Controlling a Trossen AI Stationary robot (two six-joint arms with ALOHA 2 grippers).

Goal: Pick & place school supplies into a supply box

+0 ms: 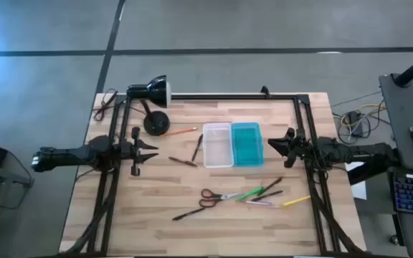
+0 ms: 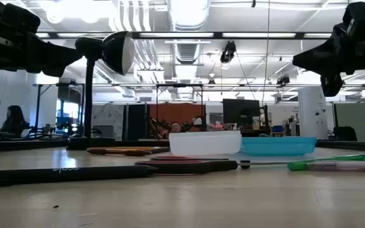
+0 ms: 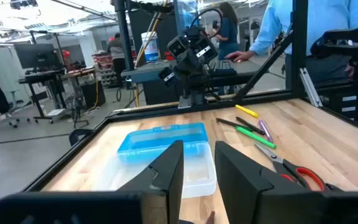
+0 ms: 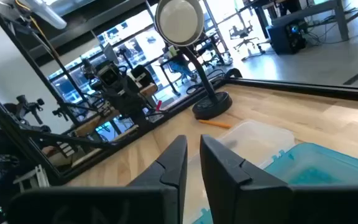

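Observation:
The supply box lies open at the table's middle, clear half (image 1: 217, 145) beside teal half (image 1: 247, 143); both rest flat on their bases. Red-handled scissors (image 1: 210, 197), a green pen (image 1: 251, 193), a yellow pen (image 1: 295, 202) and a black pen (image 1: 191, 211) lie flat nearer the near edge. A brown pen, a black pen and an orange pencil (image 1: 181, 132) lie left of the box. My left gripper (image 1: 155, 151) hovers left of the box, slightly open and empty. My right gripper (image 1: 269, 143) hovers right of it, also slightly open and empty.
A black desk lamp stands on its round base (image 1: 156, 123) at the far left, its head (image 1: 155, 89) over the far edge. A black frame rail (image 1: 228, 97) runs along the far edge. People stand beyond the table (image 3: 278, 25).

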